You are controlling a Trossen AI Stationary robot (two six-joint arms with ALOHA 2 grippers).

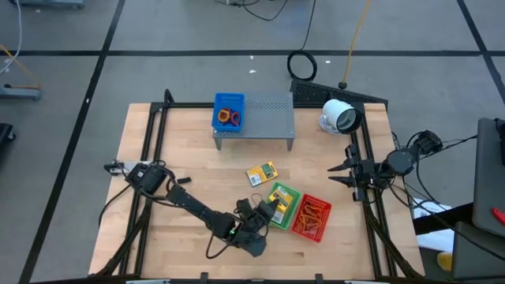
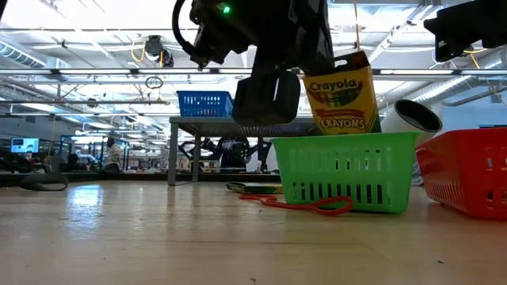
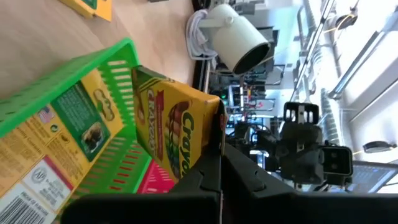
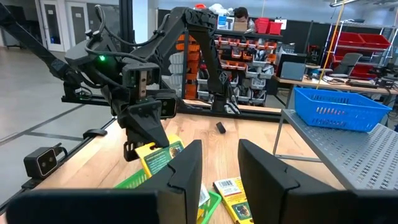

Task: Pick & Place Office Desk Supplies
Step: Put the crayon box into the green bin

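Note:
A yellow crayon box stands upright in a green basket, held at its top by my left gripper. In the high view the gripper is at the basket's near left side. A second yellow box lies flat in the basket. One yellow packet lies on the table farther back. A red rubber band lies on the table in front of the basket. My right gripper waits open at the table's right edge. My left gripper pinches the crayon box between its two fingers at the box's upper end, by a narrow edge. The fingers come roughly level from the table's near left. The box stands almost upright, with its lower end down behind the basket's rim.
A red basket stands right beside the green one. At the table's far side a grey perforated shelf carries a blue basket. A white round camera-like device sits at the far right.

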